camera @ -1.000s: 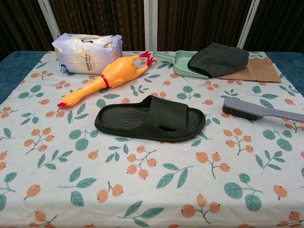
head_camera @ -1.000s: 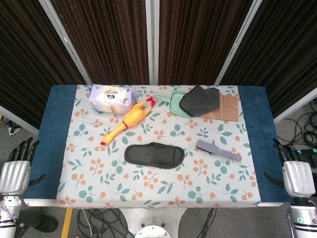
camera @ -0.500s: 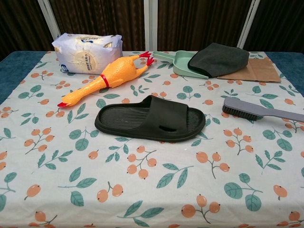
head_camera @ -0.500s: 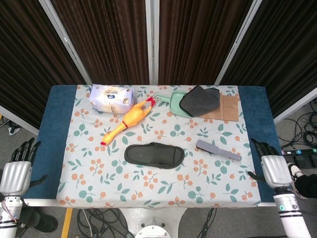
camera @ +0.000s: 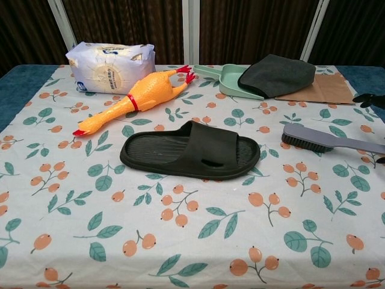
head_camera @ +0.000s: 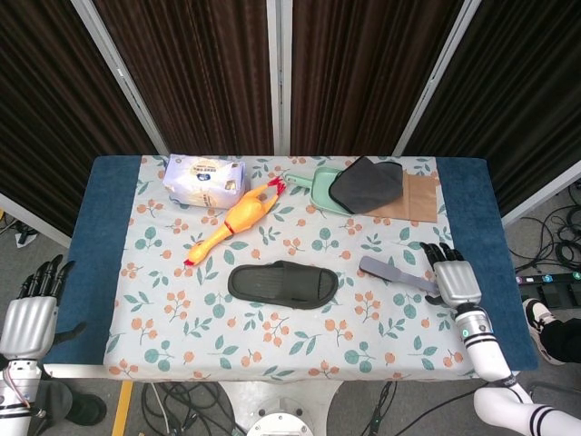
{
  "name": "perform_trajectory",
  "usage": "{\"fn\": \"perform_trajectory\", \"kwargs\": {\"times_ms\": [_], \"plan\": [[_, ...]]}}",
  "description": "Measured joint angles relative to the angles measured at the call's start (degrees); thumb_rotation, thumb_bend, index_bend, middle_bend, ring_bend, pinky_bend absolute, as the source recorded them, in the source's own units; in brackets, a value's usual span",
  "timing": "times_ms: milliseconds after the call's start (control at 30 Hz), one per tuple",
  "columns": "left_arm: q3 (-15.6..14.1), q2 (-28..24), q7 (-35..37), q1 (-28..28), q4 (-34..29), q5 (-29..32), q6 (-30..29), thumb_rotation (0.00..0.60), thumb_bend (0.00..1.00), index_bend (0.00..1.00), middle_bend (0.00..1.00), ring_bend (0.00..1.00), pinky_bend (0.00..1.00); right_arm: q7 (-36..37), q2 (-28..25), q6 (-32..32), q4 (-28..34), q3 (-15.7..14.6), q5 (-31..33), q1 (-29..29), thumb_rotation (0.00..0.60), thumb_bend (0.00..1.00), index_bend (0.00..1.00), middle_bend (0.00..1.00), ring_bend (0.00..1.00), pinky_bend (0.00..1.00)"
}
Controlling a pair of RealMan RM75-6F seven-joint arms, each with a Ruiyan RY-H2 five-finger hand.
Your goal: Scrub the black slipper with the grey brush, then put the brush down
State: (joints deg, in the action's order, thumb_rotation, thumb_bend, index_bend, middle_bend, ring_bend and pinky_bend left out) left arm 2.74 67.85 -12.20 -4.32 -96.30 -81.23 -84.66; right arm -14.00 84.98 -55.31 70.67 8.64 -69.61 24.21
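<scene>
The black slipper (head_camera: 282,283) (camera: 191,150) lies flat in the middle of the flowered tablecloth. To its right lies the grey brush (head_camera: 399,275) (camera: 328,139), bristles down, handle pointing right. My right hand (head_camera: 451,274) hovers open over the table's right side, right at the end of the brush handle, fingers spread and holding nothing. In the chest view only its dark fingertips (camera: 372,99) show at the right edge. My left hand (head_camera: 33,309) hangs open off the table's left front corner, far from both objects.
A yellow rubber chicken (head_camera: 234,221) lies behind the slipper on the left, with a white packet (head_camera: 205,180) further back. A green dustpan (head_camera: 320,193) holding a dark cloth (head_camera: 368,184) and a brown sheet (head_camera: 415,198) sit at the back right.
My right hand has moved in from beyond the table's right front corner, leftward and forward over the cloth to the brush handle's end. The left hand has barely shifted.
</scene>
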Motion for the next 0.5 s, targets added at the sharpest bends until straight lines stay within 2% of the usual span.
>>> {"fn": "perform_trajectory", "kwargs": {"times_ms": [267, 500], "plan": [[0.36, -0.22, -0.73, -0.23, -0.66, 0.78, 0.35, 0.600, 0.06, 0.12, 0.12, 0.03, 0.16, 0.99, 4.67, 4.37, -10.09, 1.64, 1.71, 4.74, 0.600, 0.00, 0.00, 0.10, 0.05, 0.15], [0.41, -0.12, -0.84, -0.29, -0.67, 1.51, 0.76, 0.600, 0.06, 0.12, 0.12, 0.03, 0.16, 1.36, 6.32, 7.62, -15.95, 2.64, 2.45, 8.13, 0.600, 0.00, 0.00, 0.12, 0.05, 0.14]]}}
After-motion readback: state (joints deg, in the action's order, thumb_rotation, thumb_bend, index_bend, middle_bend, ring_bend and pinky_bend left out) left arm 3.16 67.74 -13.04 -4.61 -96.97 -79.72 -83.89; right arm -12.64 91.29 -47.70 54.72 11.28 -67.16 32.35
